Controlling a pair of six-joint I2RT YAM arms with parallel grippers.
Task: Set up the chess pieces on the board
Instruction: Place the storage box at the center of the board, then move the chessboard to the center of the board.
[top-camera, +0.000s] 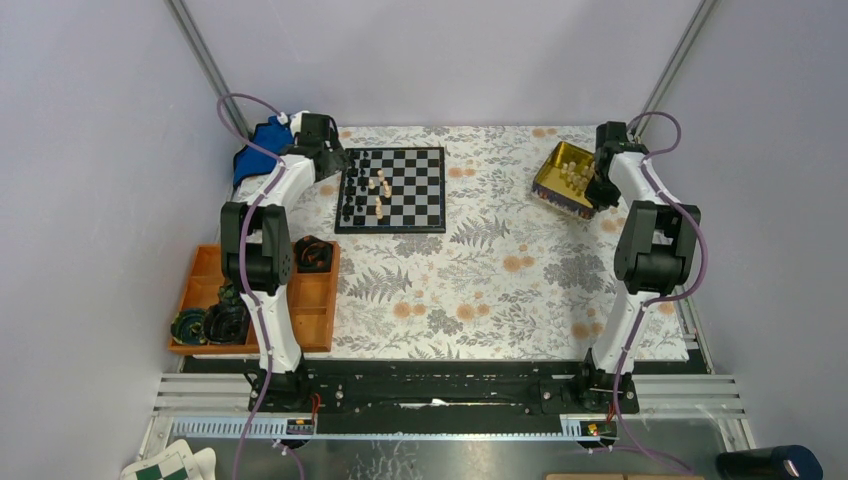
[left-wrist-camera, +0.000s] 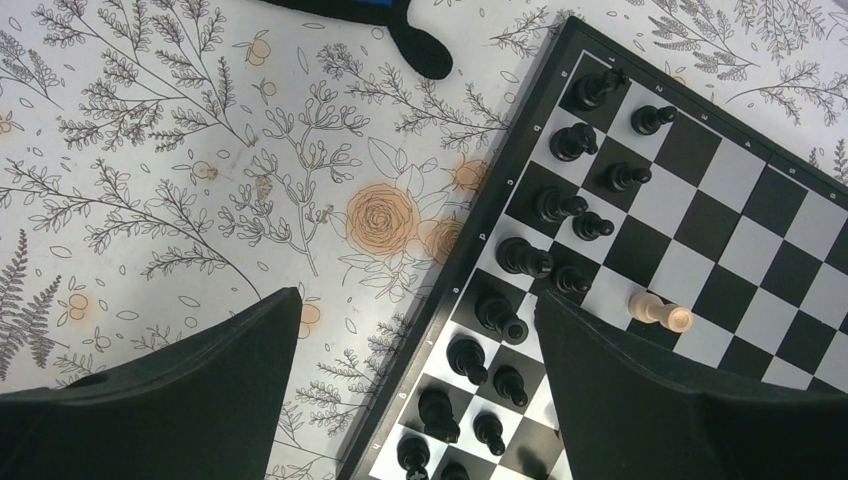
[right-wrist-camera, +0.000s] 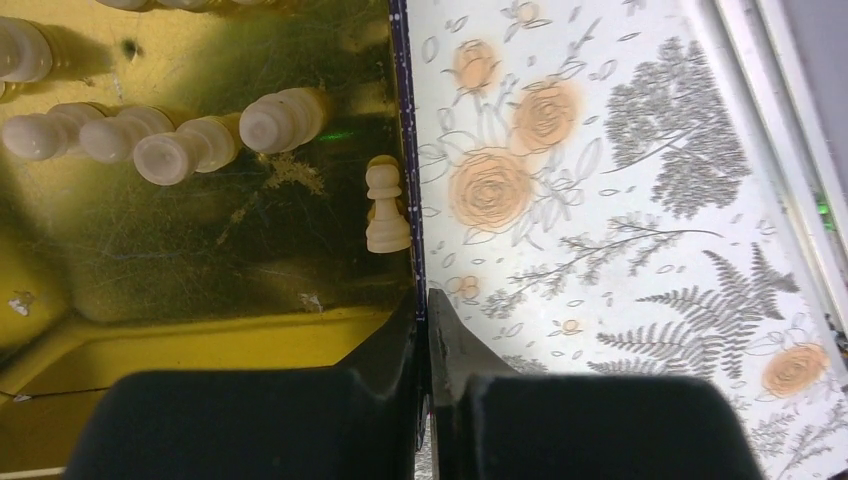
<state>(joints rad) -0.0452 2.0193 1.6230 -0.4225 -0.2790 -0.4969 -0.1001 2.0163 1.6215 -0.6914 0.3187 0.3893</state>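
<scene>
Pale pieces (right-wrist-camera: 185, 148) in gold tin (right-wrist-camera: 200, 240); right tool (right-wrist-camera: 427, 300) perhaps pinching wall, left tool (left-wrist-camera: 418, 298) spread.

Small white marks (left-wrist-camera: 537, 128) run along the black border of the board (left-wrist-camera: 484, 225), one beside each row and each column of squares, as the left wrist view shows. They look like coordinate letters and digits, but they are too small and blurred to read with certainty. No other text, label, brand or number can be read in any view.
</scene>
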